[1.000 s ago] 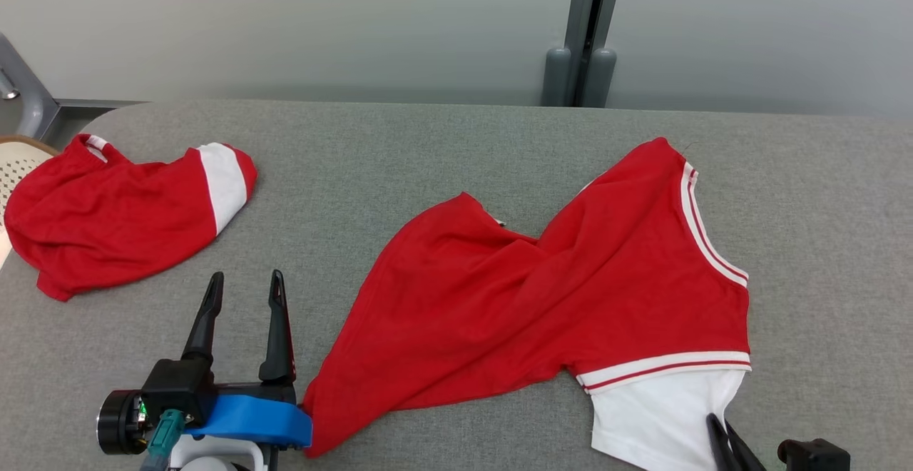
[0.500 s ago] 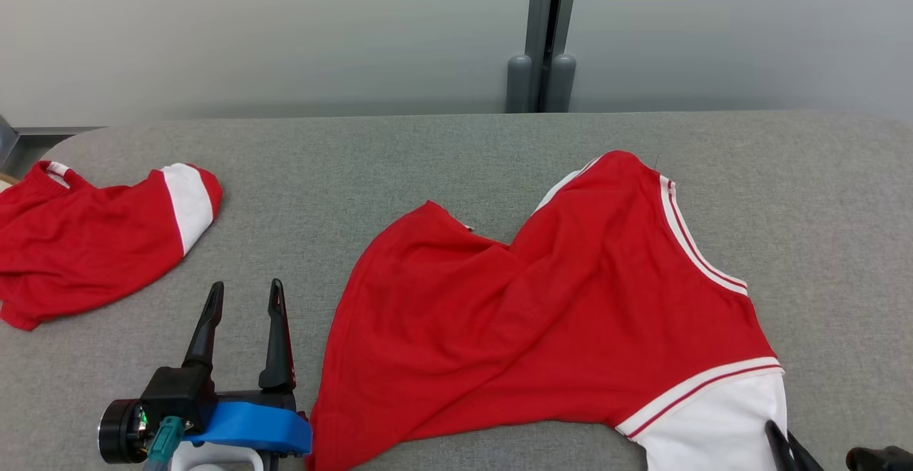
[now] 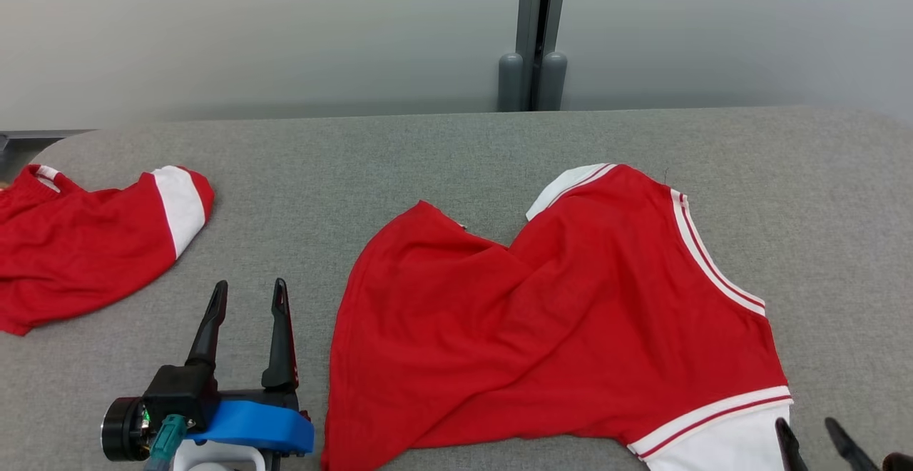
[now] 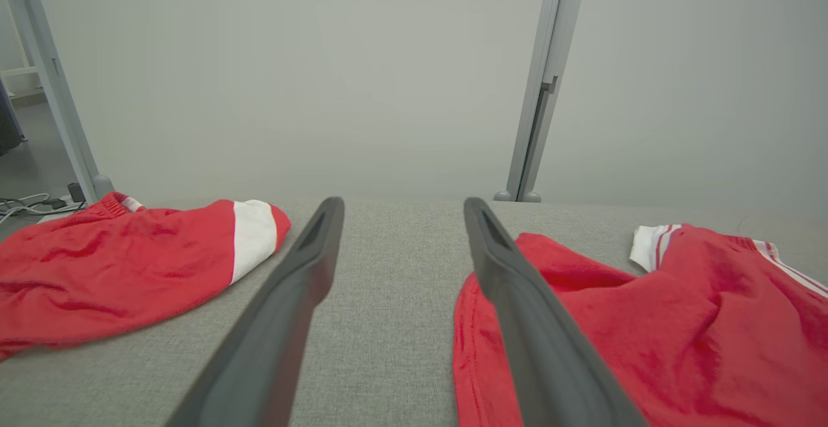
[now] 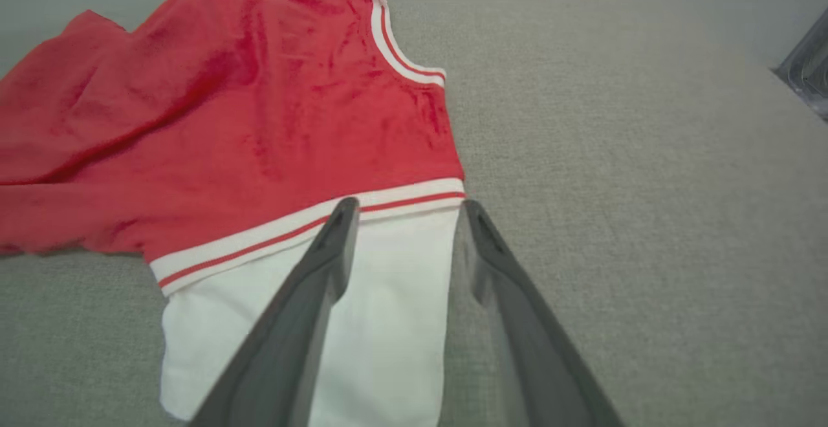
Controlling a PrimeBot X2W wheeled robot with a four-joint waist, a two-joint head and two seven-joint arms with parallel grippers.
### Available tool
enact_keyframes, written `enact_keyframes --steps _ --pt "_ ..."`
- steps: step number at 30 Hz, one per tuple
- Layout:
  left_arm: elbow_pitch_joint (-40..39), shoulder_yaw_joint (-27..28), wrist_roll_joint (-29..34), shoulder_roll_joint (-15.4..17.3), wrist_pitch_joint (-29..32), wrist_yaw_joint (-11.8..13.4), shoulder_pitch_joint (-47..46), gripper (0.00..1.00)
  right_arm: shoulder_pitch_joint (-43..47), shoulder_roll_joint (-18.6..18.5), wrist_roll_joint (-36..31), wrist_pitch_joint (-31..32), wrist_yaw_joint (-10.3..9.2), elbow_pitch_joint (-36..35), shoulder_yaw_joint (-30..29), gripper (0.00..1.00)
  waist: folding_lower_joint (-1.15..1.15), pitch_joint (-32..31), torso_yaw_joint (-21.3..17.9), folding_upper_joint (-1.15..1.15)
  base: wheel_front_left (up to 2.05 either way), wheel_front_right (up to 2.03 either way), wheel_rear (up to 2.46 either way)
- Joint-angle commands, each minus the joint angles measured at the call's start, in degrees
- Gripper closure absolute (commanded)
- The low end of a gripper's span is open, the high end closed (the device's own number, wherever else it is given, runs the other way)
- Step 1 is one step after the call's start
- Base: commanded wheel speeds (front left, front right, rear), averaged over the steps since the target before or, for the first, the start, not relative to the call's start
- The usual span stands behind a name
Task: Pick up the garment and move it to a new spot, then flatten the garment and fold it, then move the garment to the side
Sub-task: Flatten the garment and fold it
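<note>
Spare red garment (image 3: pixel 78 250): at 9 o'clock on the grey cloth counter (image 3: pixel 456 157). It is crumpled, with a white band across the end that faces 3 o'clock. The picture's left edge cuts it off, and what kind of garment it is cannot be told.
Left pincer (image 3: pixel 250 287): at 7 o'clock, between the two garments. Its two dark fingers are spread wide and point to 12 o'clock, with nothing between them and bare counter beneath. The right finger is near the T-shirt's edge but apart from it.
Blue bracket (image 3: pixel 250 429): at the base of the left pincer, at the lower edge.
Red T-shirt (image 3: pixel 542 328): lies from the centre to 4 o'clock on the counter, spread out but rumpled. A deep crease dips in from its far edge. Its hem side faces 8 o'clock, and the red-and-white striped neck trim runs along the 2 o'clock side. One white sleeve lies at 5 o'clock, and a second white sleeve tip shows at 12 o'clock.
Grey post (image 3: pixel 533 28): upright on two rounded feet beyond the counter's far edge at 12 o'clock, against a pale wall.
Right pincer (image 3: pixel 813 437): at 5 o'clock, at the lower edge, with its fingers parted and gripping nothing. In the right wrist view, the left finger is over the white sleeve and the right finger is at the sleeve's outer edge. Whether the tips touch the cloth cannot be told.
</note>
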Motion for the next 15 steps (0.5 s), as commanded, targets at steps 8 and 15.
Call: enact_keyframes --steps 8,15 --pt "-0.01 0.83 1.16 -0.01 -0.26 -0.57 0.20 0.00 -4.62 -0.14 -4.11 -8.40 0.01 -4.78 -1.23 0.00 0.00 -0.79 1.32 0.00 0.00 0.00 0.00" --pt "-0.16 1.07 1.67 -0.01 -0.26 -0.77 -0.54 0.00 -10.72 1.39 -6.44 -13.07 0.01 -5.61 3.14 0.00 0.00 -0.42 2.69 0.00 0.00 0.00 0.00"
